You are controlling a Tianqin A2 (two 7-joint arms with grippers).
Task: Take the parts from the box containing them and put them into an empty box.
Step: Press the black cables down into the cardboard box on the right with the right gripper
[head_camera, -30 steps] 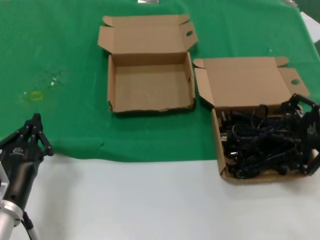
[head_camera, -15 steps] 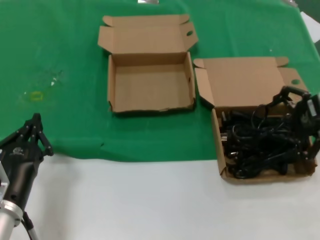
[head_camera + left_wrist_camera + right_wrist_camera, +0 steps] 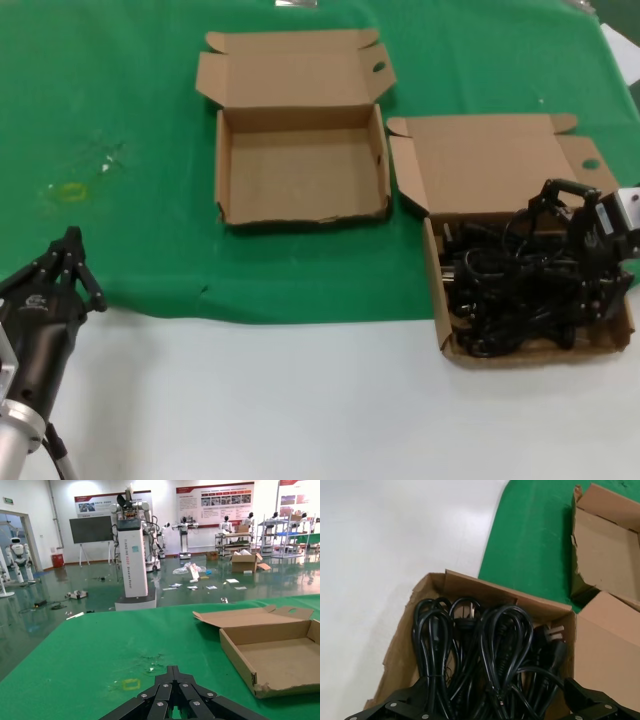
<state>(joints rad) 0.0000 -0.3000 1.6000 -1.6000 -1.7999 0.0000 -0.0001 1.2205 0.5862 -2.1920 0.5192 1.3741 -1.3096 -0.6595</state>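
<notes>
The black right gripper (image 3: 588,262) is down over the right end of the full shallow brown corrugated cardboard box (image 3: 447,338), its fingers spread wide, one at each side of the heap, and nothing is visibly pinched between them. Under it lie the thin black rubber power cords (image 3: 505,285), bundled in long loops, and the right wrist view shows those loops (image 3: 470,650) running lengthwise from the gripper toward the far wall of the box, their rounded ends and a couple of moulded plugs pointing at that wall. That box has its hinged lid (image 3: 495,160) laid open flat behind it, a round hole in the side tab. Out to the left and farther back, just beside it but apart, sits the second brown cardboard box of the same kind (image 3: 300,165), lid folded back and only bare cardboard showing inside. Both boxes rest on the green cloth (image 3: 130,110) covering the back of the desk; the nearer strip of the desk is plain white (image 3: 300,400), and the full box straddles the line between them. The black left gripper (image 3: 52,282) is held fairly high at the near left, over the edge of the green cloth, well apart from both boxes, fingers drawn together. Beyond the desk, the left wrist view shows a glossy-floored hall with a white humanoid robot on a stand (image 3: 134,545) and posters on the wall.
</notes>
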